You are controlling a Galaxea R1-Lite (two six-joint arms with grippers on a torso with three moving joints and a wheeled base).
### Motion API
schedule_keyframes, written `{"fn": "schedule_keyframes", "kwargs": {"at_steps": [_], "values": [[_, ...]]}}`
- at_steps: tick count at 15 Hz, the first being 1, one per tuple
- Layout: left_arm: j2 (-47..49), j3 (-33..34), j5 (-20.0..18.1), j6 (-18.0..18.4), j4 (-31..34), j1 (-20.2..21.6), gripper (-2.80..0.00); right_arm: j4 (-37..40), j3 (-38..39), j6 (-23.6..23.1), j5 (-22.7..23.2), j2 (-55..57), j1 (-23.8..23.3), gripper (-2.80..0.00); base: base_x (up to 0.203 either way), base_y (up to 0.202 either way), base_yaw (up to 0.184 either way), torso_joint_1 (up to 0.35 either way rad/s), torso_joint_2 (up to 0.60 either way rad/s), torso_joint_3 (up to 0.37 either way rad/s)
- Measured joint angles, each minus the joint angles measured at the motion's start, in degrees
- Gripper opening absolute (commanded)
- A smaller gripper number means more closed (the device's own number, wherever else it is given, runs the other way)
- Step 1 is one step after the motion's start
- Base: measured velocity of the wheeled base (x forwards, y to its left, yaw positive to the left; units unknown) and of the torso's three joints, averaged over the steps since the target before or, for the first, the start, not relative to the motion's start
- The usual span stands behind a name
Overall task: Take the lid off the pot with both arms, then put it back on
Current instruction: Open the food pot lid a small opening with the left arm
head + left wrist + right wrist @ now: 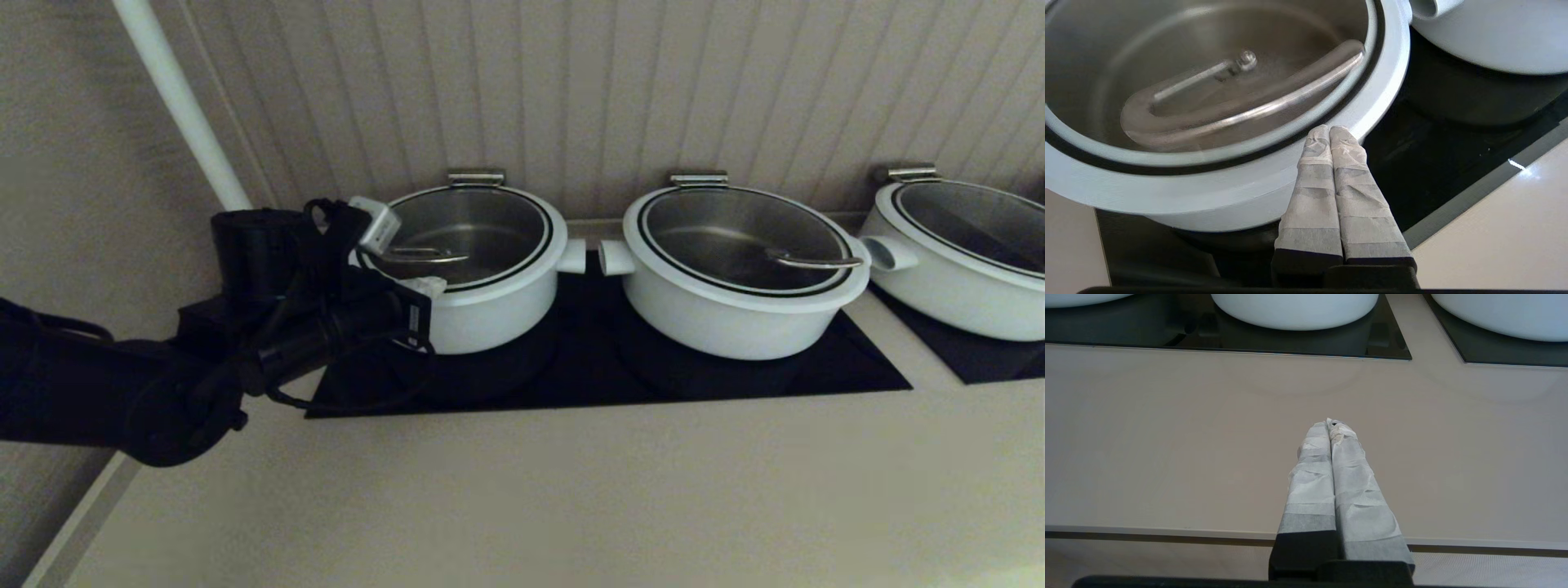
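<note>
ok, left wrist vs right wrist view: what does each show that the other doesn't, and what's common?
Left wrist only: the lid seated on the pot, its wire loop handle, and the left gripper shut, tips by the pot's rim.
Right wrist only: the right gripper shut above bare beige counter, back from the pots, plus the counter's front edge.
Both: white pot walls, the black cooktop panel, beige counter, and taped fingers pressed together.

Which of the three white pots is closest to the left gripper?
The leftmost pot, with steep sides. The left gripper, shut, is at its lid's rim; the two wider pots stand further right.
</note>
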Motion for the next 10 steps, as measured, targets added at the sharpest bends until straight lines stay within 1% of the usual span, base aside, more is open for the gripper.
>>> {"fn": "schedule_keyframes", "kwargs": {"at_steps": [4, 10], "values": [[0.3, -1.6, 0.0, 0.0, 0.0, 0.8, -2.8, 0.0, 0.0, 0.0, 0.0, 0.0, 0.0, -2.8, 0.0, 0.0, 0.0, 0.0, 0.0, 0.0], [0.6, -2.0, 0.1, 0.1, 0.0, 1.9, -2.8, 0.0, 0.0, 0.0, 0.0, 0.0, 0.0, -2.8, 0.0, 0.0, 0.0, 0.0, 0.0, 0.0]]}}
